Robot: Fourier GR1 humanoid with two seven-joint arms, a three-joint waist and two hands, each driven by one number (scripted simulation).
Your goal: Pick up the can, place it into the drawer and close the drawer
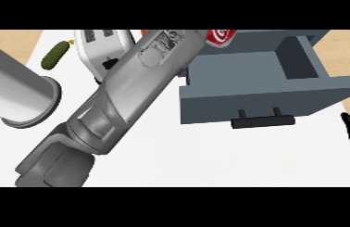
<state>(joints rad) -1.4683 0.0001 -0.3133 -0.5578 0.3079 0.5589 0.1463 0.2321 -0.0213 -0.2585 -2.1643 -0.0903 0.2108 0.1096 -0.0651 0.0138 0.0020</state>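
Grey and broad, my left forearm [123, 91] crosses the white bench [205, 156] from its near left corner toward the far edge. The left hand lies beyond the top edge, so I cannot tell its grasp. Beside the wrist, the red-and-white can [221, 36] shows at the far left corner of the open blue-grey drawer [259, 98]. A sliver of my right hand [346, 124] marks the right edge, its state unclear. Far left lie a white toaster [99, 47] and a green cucumber [56, 53].

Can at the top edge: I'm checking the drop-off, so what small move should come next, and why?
Probably ease the can toward the middle of the open drawer and lower it. It shows at the end of the left forearm, over the drawer's rear left corner, and the drawer stands pulled out.
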